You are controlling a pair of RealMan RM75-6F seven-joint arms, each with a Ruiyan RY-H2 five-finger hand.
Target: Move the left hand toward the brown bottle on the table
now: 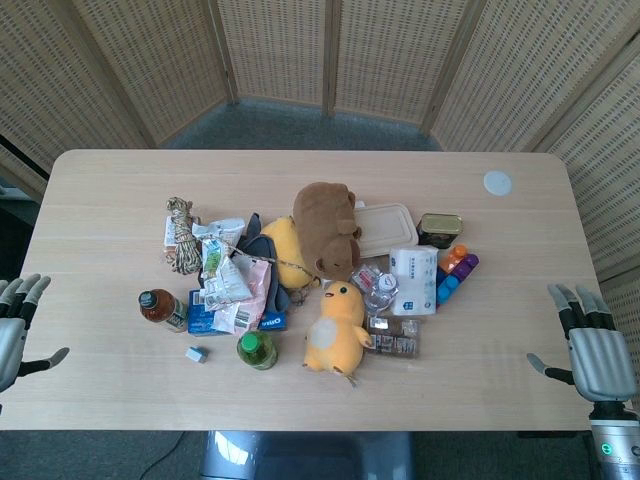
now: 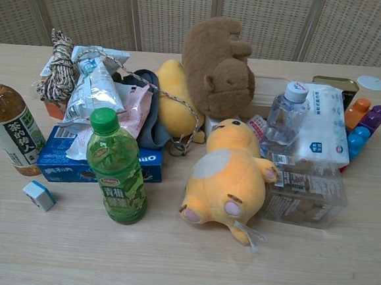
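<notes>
The brown bottle (image 1: pixel 162 309) with a black cap stands upright on the table's left side; in the chest view the brown bottle (image 2: pixel 9 127) is at the far left. My left hand (image 1: pixel 14 325) hangs at the left table edge, fingers spread, holding nothing, well to the left of the bottle. At the right edge my right hand (image 1: pixel 592 346) is likewise spread and empty. Neither hand shows in the chest view.
A green bottle (image 1: pixel 257 349) stands near the front beside a yellow duck plush (image 1: pixel 335 331). A blue biscuit box (image 2: pixel 103 163), a small eraser (image 1: pixel 197 354), a rope coil (image 1: pixel 182 235), a brown plush (image 1: pixel 327 228) and packets crowd the table (image 1: pixel 100 190) centre.
</notes>
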